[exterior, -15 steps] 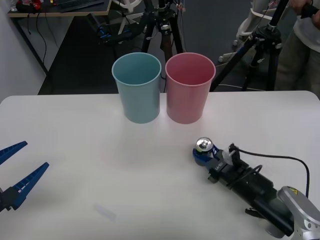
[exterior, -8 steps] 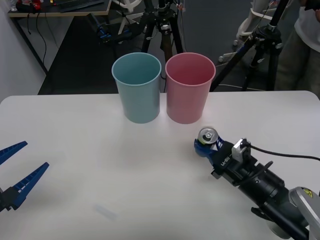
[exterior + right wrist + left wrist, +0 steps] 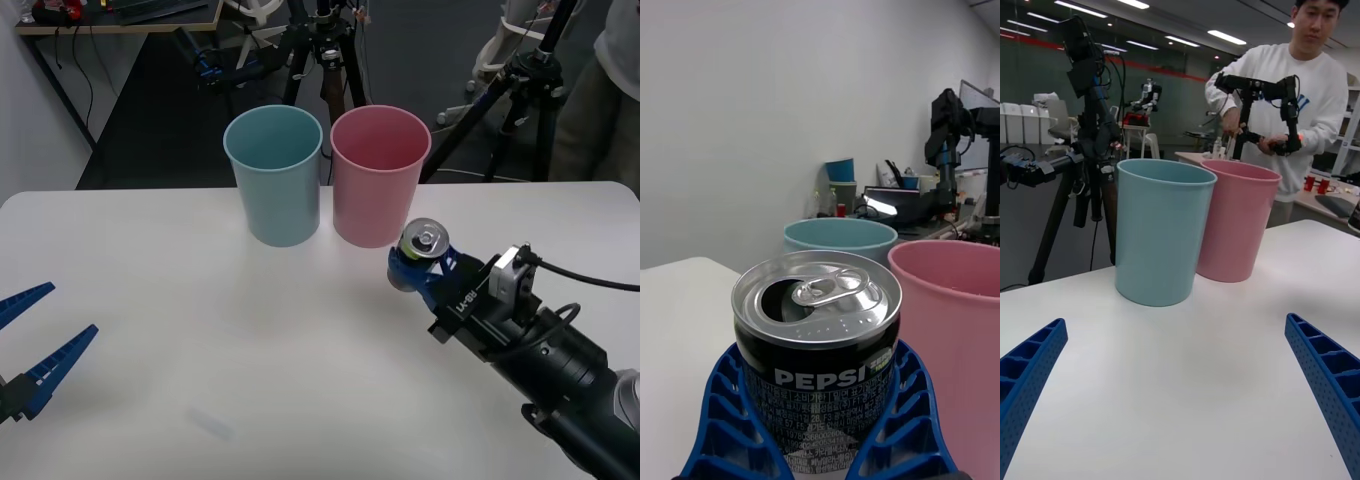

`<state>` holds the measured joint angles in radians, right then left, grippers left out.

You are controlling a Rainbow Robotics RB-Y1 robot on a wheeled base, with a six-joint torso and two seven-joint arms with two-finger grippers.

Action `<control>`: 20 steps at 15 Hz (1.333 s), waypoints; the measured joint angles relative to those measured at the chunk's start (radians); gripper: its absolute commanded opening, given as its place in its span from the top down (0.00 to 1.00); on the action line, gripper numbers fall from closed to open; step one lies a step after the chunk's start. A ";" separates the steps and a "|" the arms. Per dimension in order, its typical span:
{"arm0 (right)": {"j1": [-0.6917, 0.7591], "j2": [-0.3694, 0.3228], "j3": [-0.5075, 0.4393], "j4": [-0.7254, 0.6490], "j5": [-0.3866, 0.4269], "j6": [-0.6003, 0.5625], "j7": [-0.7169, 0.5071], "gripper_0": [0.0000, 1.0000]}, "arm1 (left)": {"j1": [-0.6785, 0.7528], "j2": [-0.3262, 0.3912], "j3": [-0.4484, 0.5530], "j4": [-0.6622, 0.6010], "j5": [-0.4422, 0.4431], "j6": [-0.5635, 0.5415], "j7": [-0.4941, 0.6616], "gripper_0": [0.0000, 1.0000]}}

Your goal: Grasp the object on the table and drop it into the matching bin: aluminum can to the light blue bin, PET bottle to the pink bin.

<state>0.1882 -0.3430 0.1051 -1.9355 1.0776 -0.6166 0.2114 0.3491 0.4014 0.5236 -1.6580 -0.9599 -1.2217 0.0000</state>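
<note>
Front view, from left to right: the left gripper (image 3: 40,340) sits at the lower left edge of the frame, well above the white table (image 3: 150,300), with its blue ribbed fingers spread wide apart and nothing between them. In the upper middle stand the two bins, just beside each other near the far edge of the table: the blue bin (image 3: 274,175) on the left, the pink bin (image 3: 379,175) on the right. Right of the middle, the right gripper (image 3: 412,272) comes in from the lower right corner and its blue fingers are clamped on the can (image 3: 424,245). The can is upright, with its shiny top and pull tab facing up, just in front of the lower right side of the pink bin. The can is lifted off the table. White letters are printed on the black body of the gripper, and they read "RB-Y1".

On the right wrist view the can (image 3: 817,352) is black with the white word "PEPSI", and small print under it is not readable. Its opening looks already open.
</note>
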 measured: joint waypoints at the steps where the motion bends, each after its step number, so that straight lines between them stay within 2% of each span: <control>1: -0.002 -0.003 0.008 -0.043 0.027 0.033 -0.052 1.00 | 0.000 0.000 0.000 0.000 0.000 0.000 0.000 0.00; 6: -0.061 -0.043 0.076 -0.164 0.101 0.207 -0.256 1.00 | 0.000 0.000 0.000 0.000 0.000 0.000 0.000 0.00; 10: -0.177 -0.060 0.157 -0.148 0.123 0.384 -0.280 1.00 | 0.000 0.000 0.000 0.000 0.000 0.000 0.000 0.00; 14: -0.340 -0.064 0.260 -0.043 0.123 0.565 -0.278 1.00 | 0.000 0.000 0.000 0.000 0.000 0.000 0.000 0.00; 20: -0.566 0.052 0.281 0.201 0.154 0.608 -0.270 1.00 | 0.000 0.000 0.000 0.000 0.000 0.000 0.000 0.00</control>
<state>-0.3773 -0.2914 0.3858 -1.7348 1.2316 -0.0083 -0.0584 0.3491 0.4014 0.5236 -1.6581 -0.9599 -1.2217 0.0000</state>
